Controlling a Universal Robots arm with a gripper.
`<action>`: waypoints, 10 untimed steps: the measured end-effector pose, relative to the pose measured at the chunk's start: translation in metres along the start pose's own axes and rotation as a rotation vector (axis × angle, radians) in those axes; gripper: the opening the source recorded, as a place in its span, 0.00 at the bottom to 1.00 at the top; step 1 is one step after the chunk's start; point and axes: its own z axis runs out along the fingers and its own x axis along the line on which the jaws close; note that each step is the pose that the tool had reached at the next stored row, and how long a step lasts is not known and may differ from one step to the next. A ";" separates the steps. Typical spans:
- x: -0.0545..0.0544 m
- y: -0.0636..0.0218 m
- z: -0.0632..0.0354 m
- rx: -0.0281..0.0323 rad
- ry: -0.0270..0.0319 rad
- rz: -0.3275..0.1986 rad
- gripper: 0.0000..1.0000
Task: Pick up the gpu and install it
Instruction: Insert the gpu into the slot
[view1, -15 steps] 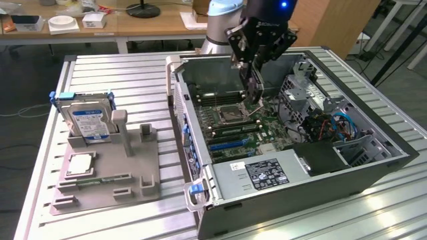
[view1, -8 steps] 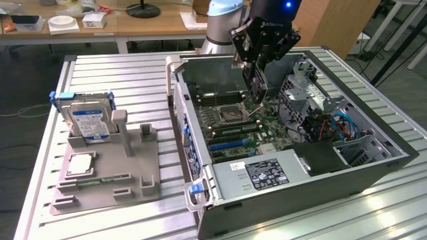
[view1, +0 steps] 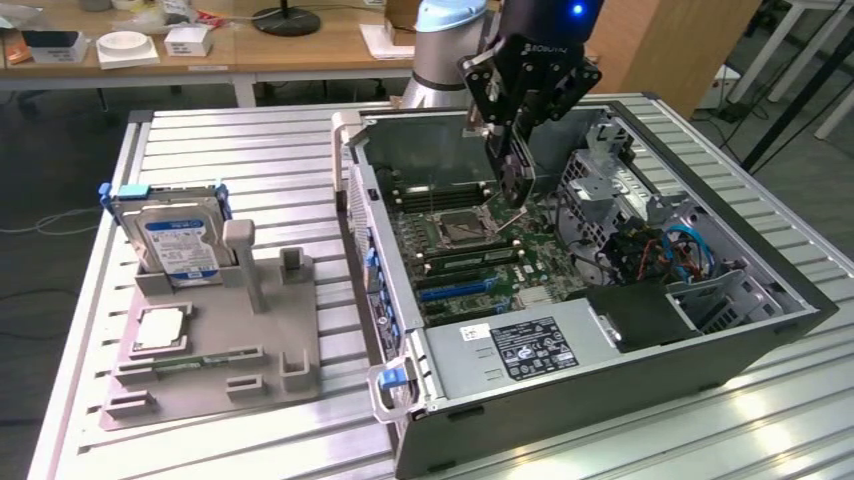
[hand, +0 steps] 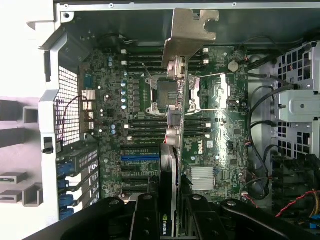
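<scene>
- Because each spare part has its own seat, the grey fixture (view1: 214, 385) on the exterior view's left props the hard drive (view1: 180, 245) upright and lays a memory stick (view1: 200, 362) flat, well apart from the work.
- The computer case (view1: 561, 420) lies on its side with the panel off, so the motherboard (view1: 461, 245) faces up.
- The gpu (view1: 523, 185) hangs edge-down inside the case, above the board near the processor socket (view1: 461, 228) and not touching it. I judge its connector edge is not yet lined up with a slot.
- The gripper (view1: 511, 140) pinches the card's upper edge, jaws drawn in on it.
- The arm comes from behind the case, wrist pointing almost straight down.
- The card's metal bracket (hand: 192, 32) faces the case wall.
</scene>
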 end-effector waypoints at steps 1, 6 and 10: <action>0.000 0.0000 0.0000 0.0000 0.0000 0.000 0.26; 0.000 0.0001 0.0001 -0.0001 0.0000 0.000 0.26; -0.017 0.0008 0.0018 -0.0008 0.0007 0.000 0.26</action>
